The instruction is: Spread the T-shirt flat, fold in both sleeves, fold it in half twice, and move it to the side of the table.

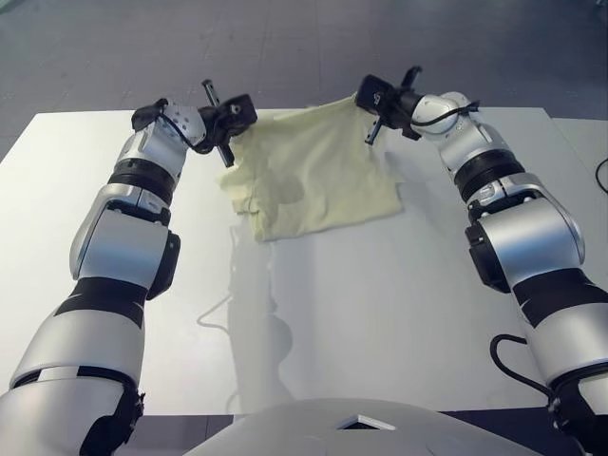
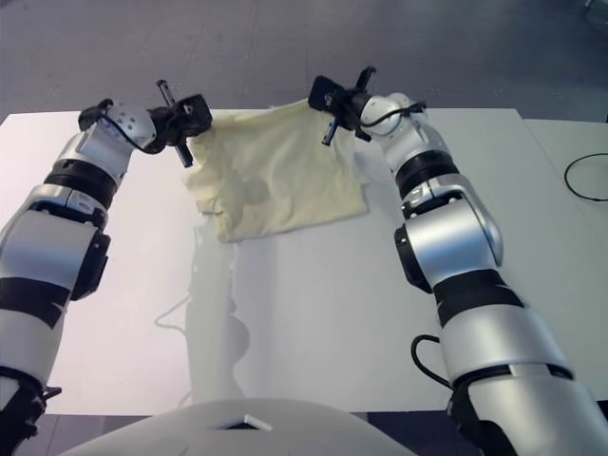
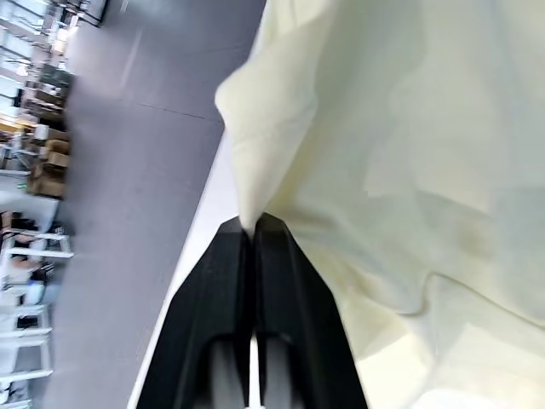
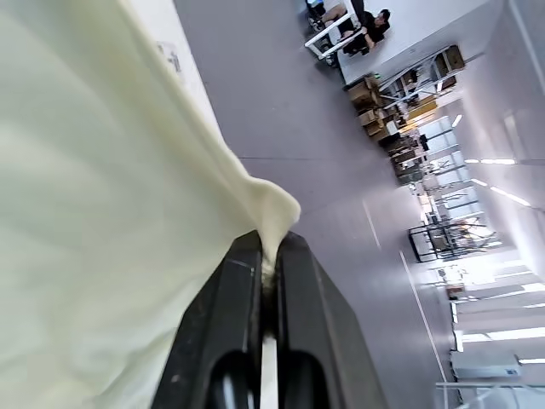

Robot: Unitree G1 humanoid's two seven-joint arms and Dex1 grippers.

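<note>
A pale yellow T-shirt [image 1: 313, 176] hangs stretched between both grippers near the table's far edge, its lower part lying crumpled on the white table [image 1: 380, 313]. My left gripper [image 1: 239, 112] is shut on the shirt's left top corner, my right gripper [image 1: 364, 98] on the right top corner. In the left wrist view the black fingers [image 3: 281, 281] pinch a fold of the T-shirt [image 3: 409, 153]. The right wrist view shows the same: black fingers [image 4: 238, 298] closed on a peak of the cloth [image 4: 102, 196].
The white table's near and middle parts lie bare in front of the shirt. A black cable [image 1: 518, 366] loops by my right arm near the table's front right. Grey floor lies beyond the far edge.
</note>
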